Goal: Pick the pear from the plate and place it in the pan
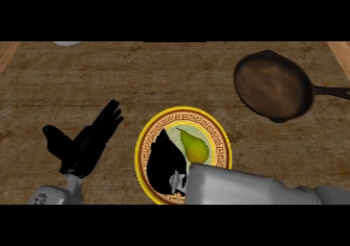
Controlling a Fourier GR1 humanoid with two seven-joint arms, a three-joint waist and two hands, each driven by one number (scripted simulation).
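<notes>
Right hand (166,161) hovered over the plate (222,144), fingers straight and pressed together, pointing away from the robot. Pear (195,148) lay on the plate just right of those fingers, contact unclear, long axis parallel to them, narrow stem end pointing away. Pan (271,85) sat well beyond and to the right, handle pointing right, on the brown wooden counter (100,72). Left hand (84,141) rested open far to the left, thumb splayed.

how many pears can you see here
1. The pear lies on the plate, just right of the right hand. That hand covers part of the plate, so another could be hidden there.
</notes>
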